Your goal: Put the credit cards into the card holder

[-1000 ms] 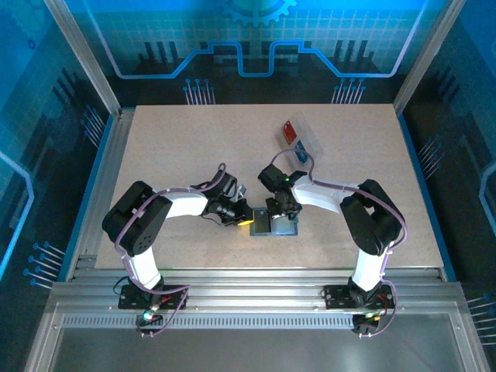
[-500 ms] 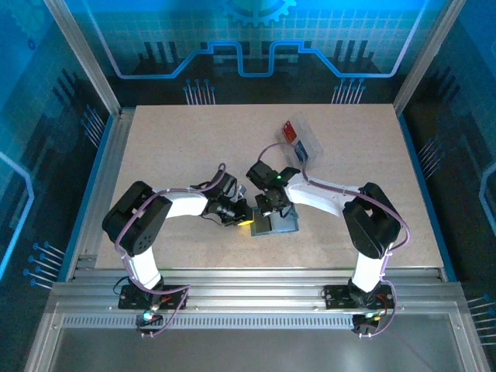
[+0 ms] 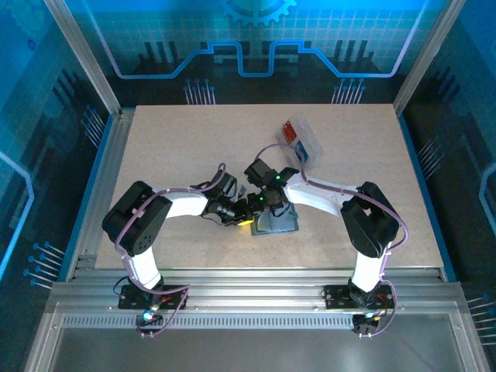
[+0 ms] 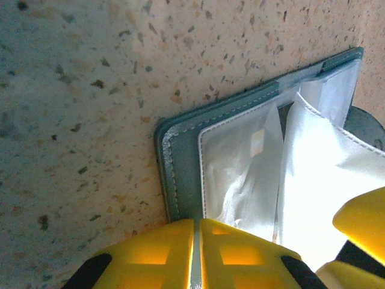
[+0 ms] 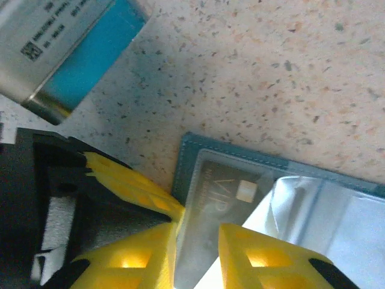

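Observation:
The teal card holder (image 3: 279, 226) lies open on the table between both grippers. Its clear inner pockets (image 4: 240, 162) face up, and one pocket holds a dark card (image 5: 231, 189) with a chip. My left gripper (image 3: 246, 219) (image 4: 197, 256) is shut on the holder's left edge (image 4: 180, 180). My right gripper (image 3: 261, 207) (image 5: 198, 253) hovers over that same end, jaws slightly open, the pocketed card showing in the gap. The left finger (image 5: 129, 183) touches the holder's corner (image 5: 189, 150). A red credit card (image 3: 290, 131) and a blue one (image 3: 305, 152) lie in a tray farther back.
The clear plastic tray (image 3: 311, 139) with the two cards sits behind and to the right of the holder. Metal rails run along the table's near edge (image 3: 256, 275), and frame posts stand at the back corners.
My right gripper slid left across the holder toward the left gripper, and its jaws have parted. The left gripper has stayed put.

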